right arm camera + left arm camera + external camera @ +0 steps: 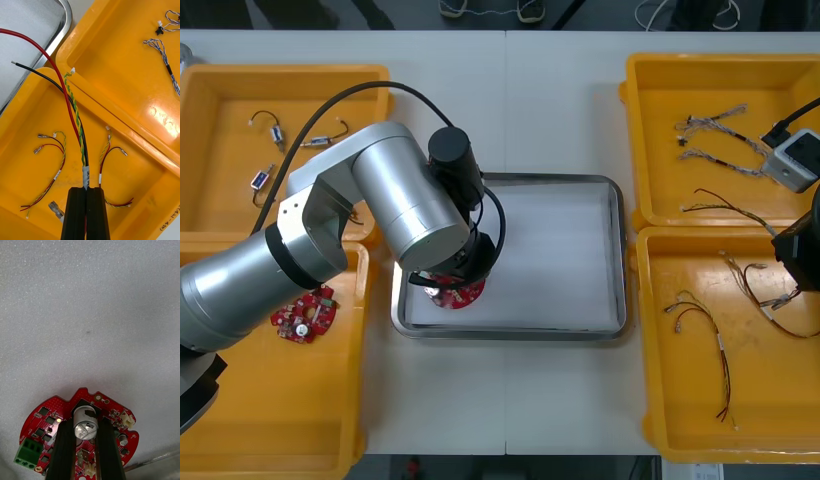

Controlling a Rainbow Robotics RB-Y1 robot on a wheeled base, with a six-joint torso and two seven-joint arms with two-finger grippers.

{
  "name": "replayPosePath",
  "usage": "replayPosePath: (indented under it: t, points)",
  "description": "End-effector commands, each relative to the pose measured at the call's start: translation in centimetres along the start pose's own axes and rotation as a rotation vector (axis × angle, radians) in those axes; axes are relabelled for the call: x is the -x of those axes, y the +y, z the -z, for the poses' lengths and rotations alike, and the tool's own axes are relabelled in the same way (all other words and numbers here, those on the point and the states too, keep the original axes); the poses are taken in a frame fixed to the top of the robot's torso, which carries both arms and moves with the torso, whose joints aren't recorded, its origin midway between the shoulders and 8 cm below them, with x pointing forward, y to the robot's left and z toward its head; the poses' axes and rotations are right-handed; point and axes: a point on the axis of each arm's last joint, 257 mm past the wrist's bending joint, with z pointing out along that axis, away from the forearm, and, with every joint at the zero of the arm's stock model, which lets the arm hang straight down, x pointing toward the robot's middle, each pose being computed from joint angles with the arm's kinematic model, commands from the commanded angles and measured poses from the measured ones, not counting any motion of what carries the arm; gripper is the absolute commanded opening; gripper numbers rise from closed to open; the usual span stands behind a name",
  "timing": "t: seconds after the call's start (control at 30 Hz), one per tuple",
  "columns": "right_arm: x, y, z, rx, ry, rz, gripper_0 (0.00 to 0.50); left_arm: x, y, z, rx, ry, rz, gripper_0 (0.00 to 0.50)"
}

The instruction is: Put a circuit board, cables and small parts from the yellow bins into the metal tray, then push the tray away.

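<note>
My left gripper (452, 285) is over the near left corner of the metal tray (617, 250). It is opening around the silver cylinder of a round red circuit board (48, 420), which lies low on the tray's white inside (90, 315); contact cannot be told. My right gripper (87, 189) hangs over the near right yellow bin (26, 112). It is shut on a cable (85, 174) of red, black and twisted yellow-green wires that stretch away from the fingers toward the tray's corner (69, 15).
A second red circuit board (303, 316) lies in the near left bin (270, 420). Small metal parts (277, 135) sit in the far left bin. Twisted blue and white cables (720, 140) lie in the far right bin, and red and yellow cables (56, 161) under my right gripper.
</note>
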Motion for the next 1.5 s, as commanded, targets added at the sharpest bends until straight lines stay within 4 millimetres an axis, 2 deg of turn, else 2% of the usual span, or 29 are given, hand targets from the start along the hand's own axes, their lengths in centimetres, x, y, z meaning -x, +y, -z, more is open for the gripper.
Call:
replayPosePath:
  t: [0.03, 0.3, 0.57, 0.67, 1.03, 1.23, 1.5]
  points:
    - [0.9, 0.7, 0.3, 0.001, -0.021, 0.034, 0.000, 0.0, 1.0, -0.1, 0.018, -0.019, 0.074, 0.497]
    - [0.9, 0.6, 0.3, -0.002, -0.021, 0.033, 0.000, 0.9, 0.8, 0.5, 0.010, -0.051, 0.092, 0.500]
    - [0.9, 0.8, 0.3, 0.003, -0.022, 0.038, 0.000, 2.0, 1.6, 4.1, 0.029, -0.084, 0.107, 0.500]
    - [0.9, 0.8, 0.3, 0.004, -0.022, 0.039, 0.000, 2.3, 2.7, 6.1, 0.049, -0.097, 0.111, 0.500]
    - [1.0, 1.0, 0.3, 0.013, -0.023, 0.040, 0.000, 2.5, 5.6, 8.5, 0.095, -0.109, 0.134, 0.500]
    - [1.2, 1.1, 0.5, 0.012, -0.031, 0.053, 0.000, 3.7, 7.3, 11.1, 0.064, -0.134, 0.157, 0.500]
    - [3.3, 3.1, 1.1, 0.057, -0.057, 0.153, 0.000, 4.4, 11.8, 15.1, 0.052, -0.134, 0.122, 0.500]
